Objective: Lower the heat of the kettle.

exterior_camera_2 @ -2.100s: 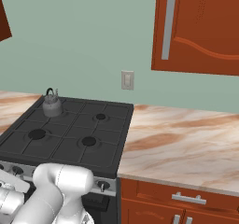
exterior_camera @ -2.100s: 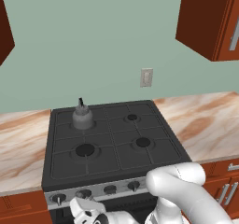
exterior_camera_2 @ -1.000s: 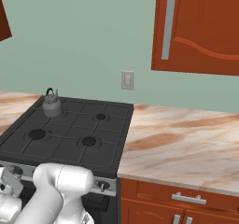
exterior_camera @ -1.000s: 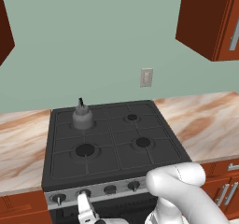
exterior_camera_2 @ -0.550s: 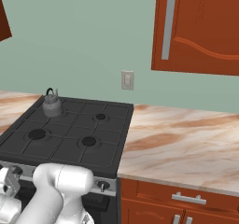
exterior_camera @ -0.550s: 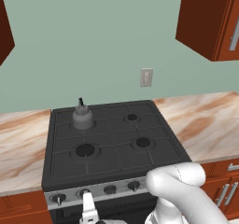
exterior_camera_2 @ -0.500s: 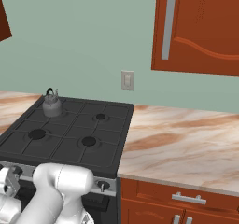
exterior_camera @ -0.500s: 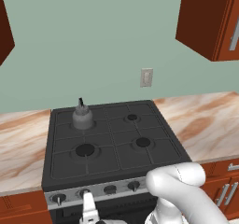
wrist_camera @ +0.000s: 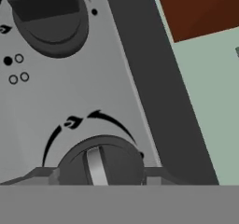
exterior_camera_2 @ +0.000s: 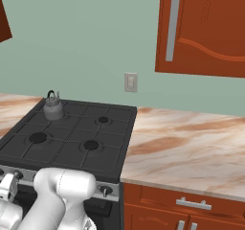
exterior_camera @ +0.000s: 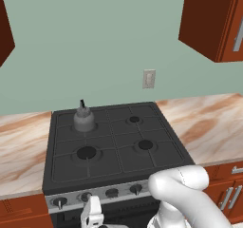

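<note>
The fingers (wrist_camera: 98, 174) are clenched on a dark stove knob (wrist_camera: 100, 164) at the bottom of the hand view; one tip shows at each side of the knob, touching its rim. The knob's pale grip bar runs nearly straight up that view, leaning slightly toward the upper left. Black arc and flame marks curve over it on the grey control panel (wrist_camera: 70, 97). A second knob (wrist_camera: 49, 15) sits further along the panel, well apart, its dark bar lying roughly crosswise.

From the left base view the white hand sits low at the stove front, at the second knob from the left of the row. A dark band, the stove's top edge, runs beside the panel.

The kettle (exterior_camera: 84, 119) stands upright on the rear left burner of the black stove (exterior_camera: 114, 146), its rounded grey body narrowing upward, long axis vertical. Its thin black handle rises above the lid. Which way the spout points cannot be told.

The other three burners are bare. Marbled countertop (exterior_camera_2: 191, 143) lies on both sides of the stove. A wall outlet (exterior_camera: 149, 78) sits on the green wall behind, and red-brown cabinets (exterior_camera_2: 206, 28) hang above. The white arm (exterior_camera: 185, 198) crosses the lower foreground, hiding part of the knob row.
</note>
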{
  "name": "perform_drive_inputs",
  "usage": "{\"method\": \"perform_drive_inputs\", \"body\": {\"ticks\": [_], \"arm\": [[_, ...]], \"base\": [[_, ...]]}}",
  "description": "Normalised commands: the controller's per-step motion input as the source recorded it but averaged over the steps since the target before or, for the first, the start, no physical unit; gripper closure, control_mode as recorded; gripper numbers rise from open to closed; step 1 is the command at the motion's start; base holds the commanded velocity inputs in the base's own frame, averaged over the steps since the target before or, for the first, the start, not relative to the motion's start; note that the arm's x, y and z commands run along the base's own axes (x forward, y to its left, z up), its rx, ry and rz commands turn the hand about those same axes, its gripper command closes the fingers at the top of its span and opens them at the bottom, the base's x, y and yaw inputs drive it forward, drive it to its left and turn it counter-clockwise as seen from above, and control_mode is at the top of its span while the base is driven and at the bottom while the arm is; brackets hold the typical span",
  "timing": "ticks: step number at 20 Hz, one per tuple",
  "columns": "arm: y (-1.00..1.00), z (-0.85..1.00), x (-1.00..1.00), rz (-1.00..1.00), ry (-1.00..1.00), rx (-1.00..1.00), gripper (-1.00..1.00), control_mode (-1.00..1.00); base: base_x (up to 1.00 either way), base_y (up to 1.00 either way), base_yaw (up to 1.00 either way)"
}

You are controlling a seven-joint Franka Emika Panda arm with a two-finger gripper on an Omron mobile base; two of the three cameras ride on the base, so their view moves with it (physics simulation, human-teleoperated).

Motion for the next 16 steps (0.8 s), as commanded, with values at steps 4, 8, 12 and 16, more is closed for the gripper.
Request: {"method": "perform_drive_inputs", "body": {"ticks": [4, 8, 12, 16], "arm": [[0.00, 0.06, 0.00, 0.00, 0.00, 0.33, 1.00, -1.00], [0.00, 0.13, 0.00, 0.00, 0.00, 0.35, 1.00, -1.00], [0.00, 0.24, 0.00, 0.00, 0.02, 0.36, 1.00, -1.00], [0.00, 0.40, 0.00, 0.00, 0.09, 0.36, 1.00, -1.00]], "base": [[0.00, 0.00, 0.00], [0.00, 0.00, 0.00], [0.00, 0.00, 0.00], [0.00, 0.00, 0.00]]}}
